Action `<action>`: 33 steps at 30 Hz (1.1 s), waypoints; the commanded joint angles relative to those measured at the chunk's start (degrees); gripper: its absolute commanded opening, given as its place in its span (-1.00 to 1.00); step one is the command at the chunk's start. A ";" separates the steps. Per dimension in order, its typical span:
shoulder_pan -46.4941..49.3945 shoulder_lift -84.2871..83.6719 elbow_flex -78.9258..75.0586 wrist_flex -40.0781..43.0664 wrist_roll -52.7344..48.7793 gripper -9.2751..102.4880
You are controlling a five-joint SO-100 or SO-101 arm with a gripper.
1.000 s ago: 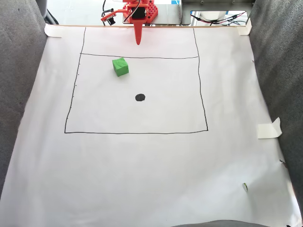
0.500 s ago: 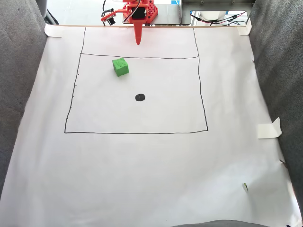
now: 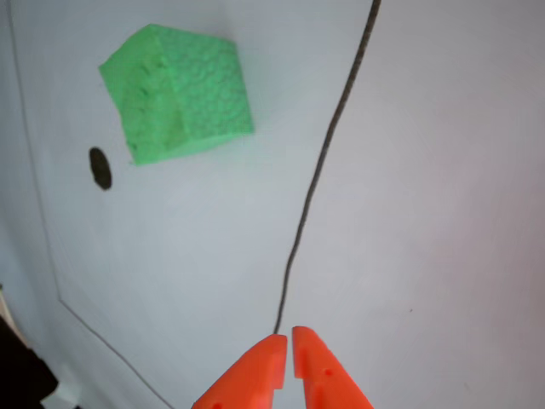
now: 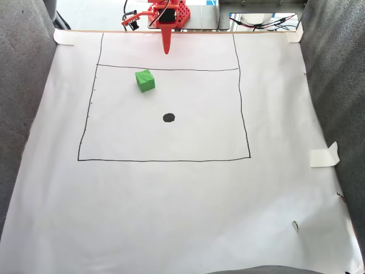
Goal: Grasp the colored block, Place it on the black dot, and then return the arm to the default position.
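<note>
White paper (image 4: 171,200) underneath; gripper (image 4: 166,52) points down, fingers nearly together, seemingly clear of block (image 4: 145,80).

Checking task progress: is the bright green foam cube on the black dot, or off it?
Off it. The green foam cube sits on white paper, apart from the black dot, with bare paper between them.

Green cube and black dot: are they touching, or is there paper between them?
Apart. The fixed view shows the green cube up and left of the black dot, with bare white paper plainly between them.
</note>
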 commanded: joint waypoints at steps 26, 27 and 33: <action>19.42 -69.17 -64.34 7.91 21.53 -0.84; 20.39 -71.54 -65.57 7.47 23.38 -0.84; 23.47 -82.88 -74.79 8.88 33.66 -0.84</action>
